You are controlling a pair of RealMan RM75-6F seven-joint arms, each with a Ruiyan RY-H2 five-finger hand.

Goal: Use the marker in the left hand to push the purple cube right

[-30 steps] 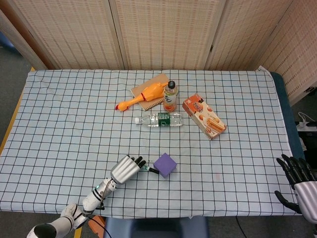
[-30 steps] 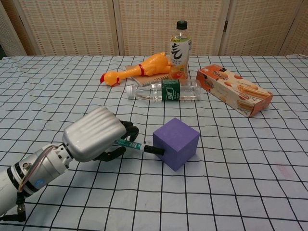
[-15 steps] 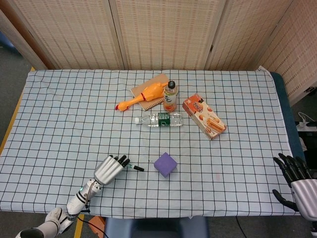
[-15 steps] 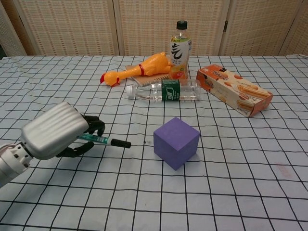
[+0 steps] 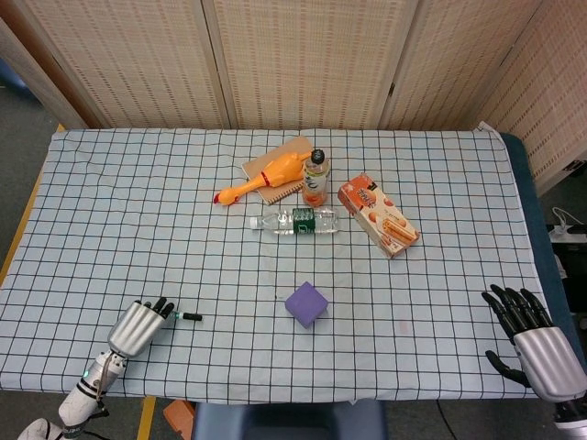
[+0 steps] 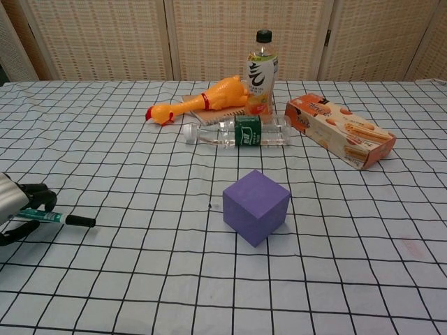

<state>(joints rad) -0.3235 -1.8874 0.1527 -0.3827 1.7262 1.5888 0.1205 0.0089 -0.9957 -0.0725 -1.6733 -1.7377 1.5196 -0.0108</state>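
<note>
1. From my head camera, my left hand (image 5: 139, 325) is at the near left part of the table (image 5: 110, 211), far to the left of the purple cube (image 5: 305, 304)
2. My left fingers are curled around the marker (image 5: 183, 316), and its black tip sticks out toward the cube but does not touch it
3. The cube sits by itself on the checked cloth, nearer to me than all the other things
4. Behind the cube lies a clear water bottle (image 5: 295, 221) on its side
5. Behind that bottle stands a juice bottle (image 5: 315, 179), with a yellow rubber chicken (image 5: 264, 180) lying on a brown notebook (image 5: 277, 170) just to its left
6. A cracker box (image 5: 378, 215) lies behind the cube and to its right
7. My right hand (image 5: 530, 334) is over the near right corner of the table, far to the right of the cube, with its fingers spread apart and nothing in it
8. From my chest camera, only a bit of my left hand (image 6: 21, 206) shows at the left edge, far left of the purple cube (image 6: 255, 207)
9. Its dark fingers wrap around the marker (image 6: 54, 218), which lies almost flat just over the cloth and points at the cube
10. The cube has one corner turned toward me
11. My right hand does not show here
</note>
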